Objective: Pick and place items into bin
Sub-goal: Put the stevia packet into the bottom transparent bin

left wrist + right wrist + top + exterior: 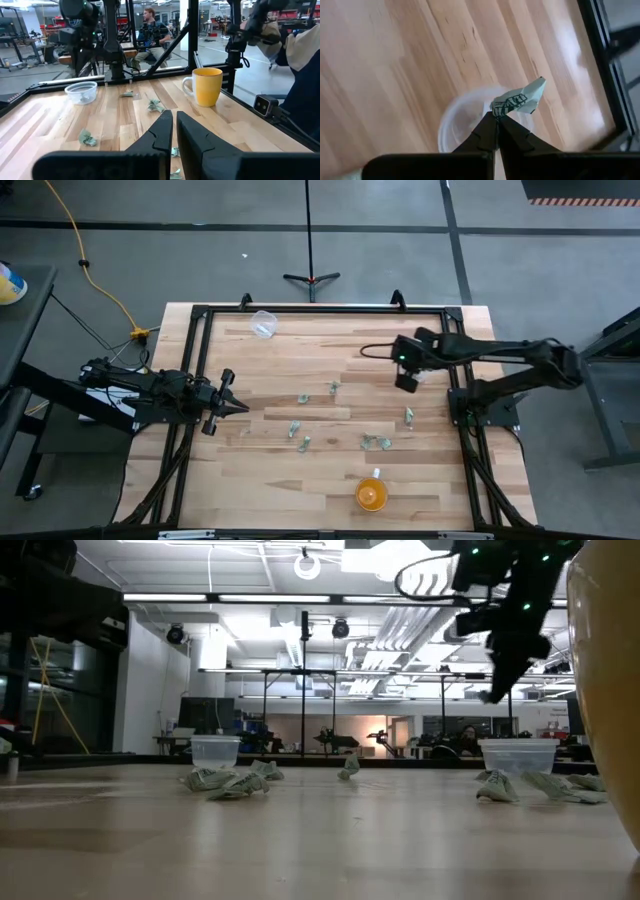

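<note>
High view gives us our landmark, the orange cup (371,494), standing near the front edge of the wooden table (270,480). Counting the small crumpled green-grey pieces lying loose on the wood, we find seven: two close together just beyond the cup (376,442), one farther beyond it toward the right arm (409,415), and four off to the cup's far left (302,398), (334,387), (294,428), (305,443). An eighth piece (517,100) is in the air: the right wrist view shows it pinched at its lower edge by the right gripper (497,117), whose fingertips are clenched on it directly over a clear round cup (465,122). From above, that right gripper (407,379) sits well beyond the orange cup, toward the table's right side.

We count two clear round cups. One is below the right gripper; the other (263,323) stands at the far edge, diagonally across the table from the orange cup. The low view shows both, one on each side (215,750), (518,755), with the right arm's dark fingers hanging above the second.

The left gripper (228,406) waits raised over the table's left edge, well left of the orange cup. In the left wrist view its fingers (161,132) are slightly apart with nothing between them, pointing across the table toward the orange cup (207,86).
</note>
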Action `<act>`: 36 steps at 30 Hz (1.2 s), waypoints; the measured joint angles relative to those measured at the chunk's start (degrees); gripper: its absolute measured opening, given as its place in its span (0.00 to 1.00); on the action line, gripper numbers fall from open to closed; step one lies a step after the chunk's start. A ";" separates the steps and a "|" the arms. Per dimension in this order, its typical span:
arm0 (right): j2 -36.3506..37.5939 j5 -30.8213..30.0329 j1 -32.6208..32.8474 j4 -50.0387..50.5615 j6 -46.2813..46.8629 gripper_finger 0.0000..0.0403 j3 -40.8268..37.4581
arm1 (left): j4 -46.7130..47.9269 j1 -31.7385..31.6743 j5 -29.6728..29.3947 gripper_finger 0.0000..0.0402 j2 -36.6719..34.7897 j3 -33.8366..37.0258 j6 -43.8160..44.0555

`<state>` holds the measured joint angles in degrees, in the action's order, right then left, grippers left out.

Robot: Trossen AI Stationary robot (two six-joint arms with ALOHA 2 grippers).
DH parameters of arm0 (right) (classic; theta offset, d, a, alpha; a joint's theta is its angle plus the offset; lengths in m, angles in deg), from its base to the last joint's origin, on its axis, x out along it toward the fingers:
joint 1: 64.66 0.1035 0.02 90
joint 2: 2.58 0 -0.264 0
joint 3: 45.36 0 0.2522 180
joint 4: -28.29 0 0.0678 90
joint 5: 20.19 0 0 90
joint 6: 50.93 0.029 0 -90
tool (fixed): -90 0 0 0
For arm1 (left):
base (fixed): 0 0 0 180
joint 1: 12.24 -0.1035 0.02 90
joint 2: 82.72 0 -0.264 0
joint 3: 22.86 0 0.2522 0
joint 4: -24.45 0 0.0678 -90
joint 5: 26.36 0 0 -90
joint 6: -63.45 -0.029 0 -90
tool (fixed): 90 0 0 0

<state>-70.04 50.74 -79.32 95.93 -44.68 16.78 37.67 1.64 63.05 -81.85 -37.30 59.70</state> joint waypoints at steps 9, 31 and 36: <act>3.81 0.57 -0.33 2.06 1.26 0.01 -4.17 | 0.00 0.01 0.00 0.16 0.00 0.01 0.00; 3.43 10.32 -1.55 -8.52 -0.81 0.35 -4.93 | 0.00 -0.01 -0.01 0.16 -0.01 0.01 0.00; 3.43 28.43 1.40 -14.96 -8.29 0.40 -5.46 | 0.00 0.00 0.00 0.16 0.00 0.00 0.00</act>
<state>-66.61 79.17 -77.91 80.96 -52.97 11.32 37.67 1.65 63.05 -81.85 -37.30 59.70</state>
